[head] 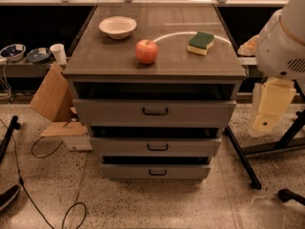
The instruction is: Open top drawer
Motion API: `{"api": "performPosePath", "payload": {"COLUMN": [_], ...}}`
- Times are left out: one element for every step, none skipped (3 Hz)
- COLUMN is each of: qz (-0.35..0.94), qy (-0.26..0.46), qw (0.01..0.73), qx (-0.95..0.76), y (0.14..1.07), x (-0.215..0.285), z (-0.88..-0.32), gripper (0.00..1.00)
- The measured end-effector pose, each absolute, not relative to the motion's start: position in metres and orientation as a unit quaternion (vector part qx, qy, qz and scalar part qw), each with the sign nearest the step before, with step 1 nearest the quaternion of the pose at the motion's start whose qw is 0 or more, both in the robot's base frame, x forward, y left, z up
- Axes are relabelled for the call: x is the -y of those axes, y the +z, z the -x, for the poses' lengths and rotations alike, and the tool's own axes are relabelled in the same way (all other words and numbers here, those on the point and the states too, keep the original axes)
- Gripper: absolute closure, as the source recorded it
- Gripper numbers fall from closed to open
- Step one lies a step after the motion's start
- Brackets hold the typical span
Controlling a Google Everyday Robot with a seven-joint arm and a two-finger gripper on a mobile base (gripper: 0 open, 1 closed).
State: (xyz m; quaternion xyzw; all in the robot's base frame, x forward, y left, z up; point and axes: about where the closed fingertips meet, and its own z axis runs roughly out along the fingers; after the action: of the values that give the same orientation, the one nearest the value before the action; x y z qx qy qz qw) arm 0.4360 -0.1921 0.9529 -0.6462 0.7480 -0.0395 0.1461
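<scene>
Arm: only its white casing [281,42] shows, at the right edge of the view, beside the cabinet's right side and about level with the worktop.
Gripper: the pale yellowish gripper [268,113] hangs downward below that casing, over the floor and touching nothing.
Jaws: they are fully open.
Top drawer: the top drawer [114,112] is the widest grey front, directly under the worktop, with a dark gap above it and a small dark bar handle [155,111] at its centre.
Drawer and gripper: the gripper is to the right of the drawer front, past its right end and at about its height, well apart from the handle.
Left of the cabinet: two bowls [12,51] and a white cup [58,53] sit on a low shelf; a piece of cardboard [50,94] leans below them, and a black cable [28,202] trails over the speckled floor.
Worktop: the grey-brown worktop [95,63] carries a white bowl [117,26] at back left, a red apple [147,51] near the middle front, and a green-and-yellow sponge [200,43] to the right, all apart from one another.
Lower drawers: a middle drawer [119,147] and a bottom drawer [124,171], each narrower than the one above.
Right of the cabinet: a black stand leg [242,157] slants across the floor.
</scene>
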Motion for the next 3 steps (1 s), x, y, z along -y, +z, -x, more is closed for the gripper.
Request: {"api": "performPosePath", "payload": {"qz": [0.685, 0.718, 0.747], "qy": [-0.013, 0.015, 0.033], "qw": [0.127, 0.105, 0.088], "qx": [-0.717, -0.688, -0.659], "y": [0.910, 0.857, 0.810], "x": [0.164, 0.137, 0.109], "z": [-0.437, -0.434, -0.430], "gripper": [0.00, 0.00, 0.00]}}
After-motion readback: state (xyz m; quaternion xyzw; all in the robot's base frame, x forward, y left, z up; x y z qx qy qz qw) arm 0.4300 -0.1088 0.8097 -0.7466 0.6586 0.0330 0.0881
